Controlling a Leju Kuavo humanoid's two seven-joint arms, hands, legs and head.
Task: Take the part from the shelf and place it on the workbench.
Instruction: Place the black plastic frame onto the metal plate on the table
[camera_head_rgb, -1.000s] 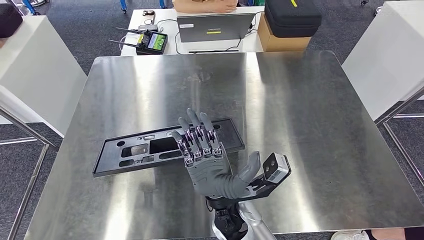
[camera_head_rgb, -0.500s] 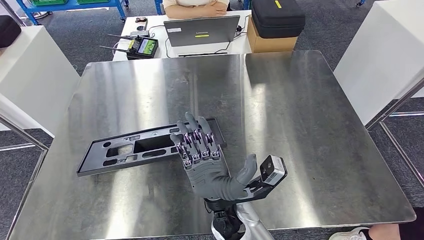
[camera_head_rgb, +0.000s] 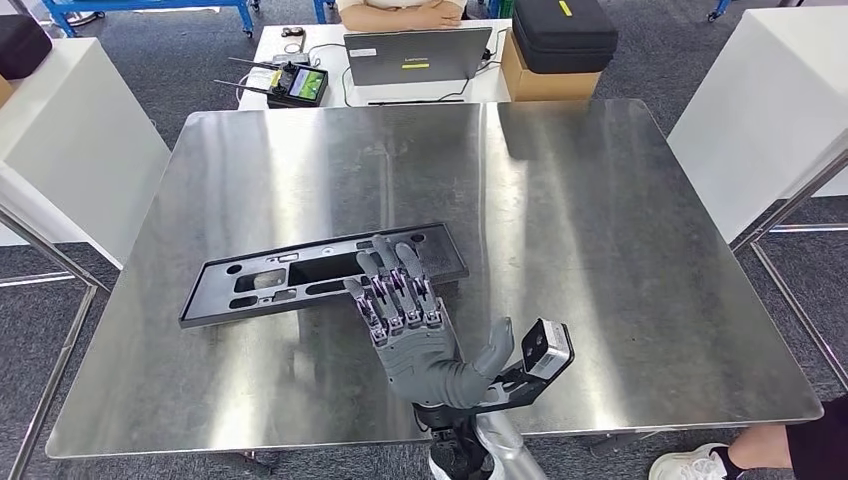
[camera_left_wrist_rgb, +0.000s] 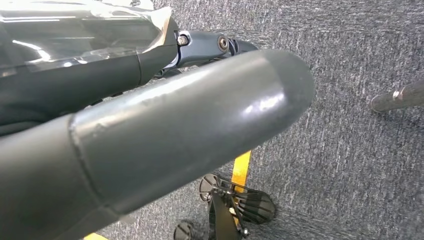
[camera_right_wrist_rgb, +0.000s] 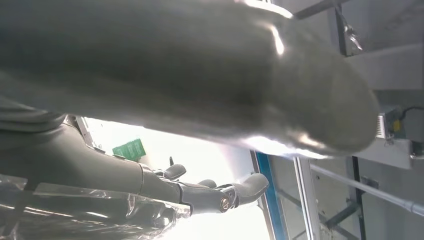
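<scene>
1. Head view: the part is lying flat on the worktop, left of centre; the right hand, fingers spread and released, is hovering over its right end, and could nudge it askew when withdrawing.
2. Left wrist view: the left hand is hanging above carpet; its grasp I cannot tell.

Beyond the far edge of the steel bench sits a white desk, and it's busy. A grey laptop stands open with its lid's back facing us, cables trailing off beside it. To its left, a black remote controller with a lit screen and antennas sticking out sideways. To the right, a cardboard box carries a black zip case on top. A seated person's folded arms rest behind the laptop. White panels flank both sides, over grey carpet, and a white sneaker peeks in near the bench's front corner.
</scene>
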